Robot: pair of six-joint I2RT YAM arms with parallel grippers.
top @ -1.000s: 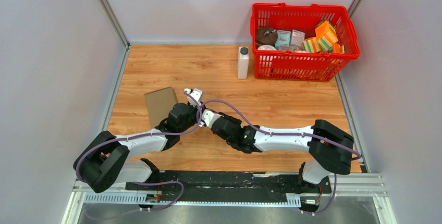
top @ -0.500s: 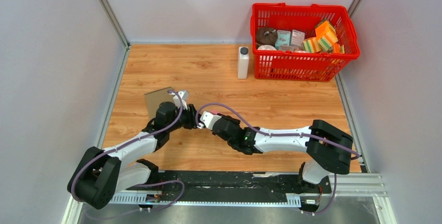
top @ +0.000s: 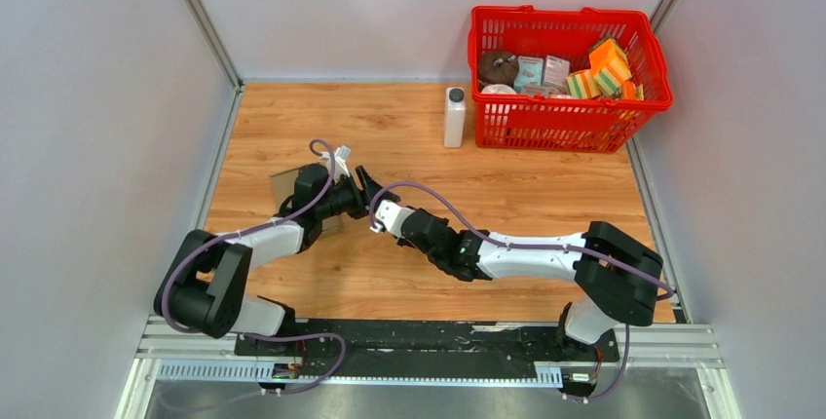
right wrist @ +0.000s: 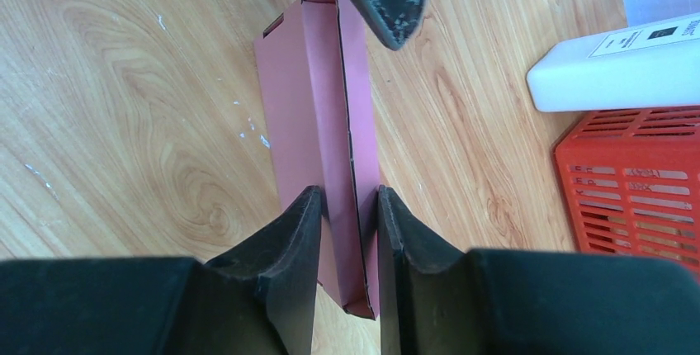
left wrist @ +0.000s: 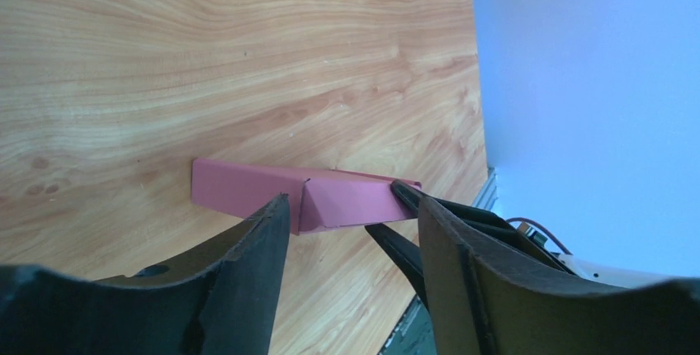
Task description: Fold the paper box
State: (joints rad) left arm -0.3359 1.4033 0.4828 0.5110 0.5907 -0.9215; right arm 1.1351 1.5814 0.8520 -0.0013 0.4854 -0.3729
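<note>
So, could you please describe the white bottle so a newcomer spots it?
Start at the red basket in the far right corner of the table. Outside its left wall stands the white bottle, upright with a grey cap. Unlike the colourful packs inside the basket, it is plain white and stands on the wood.

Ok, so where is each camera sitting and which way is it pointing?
Top camera: above and behind the bases, looking down on the table; both arms, left gripper and right gripper show.
Left wrist: low over the table, facing the box; its open fingers frame it.
Right wrist: looking down at the box; its fingers pinch it.
Both wrist views share the box.
</note>
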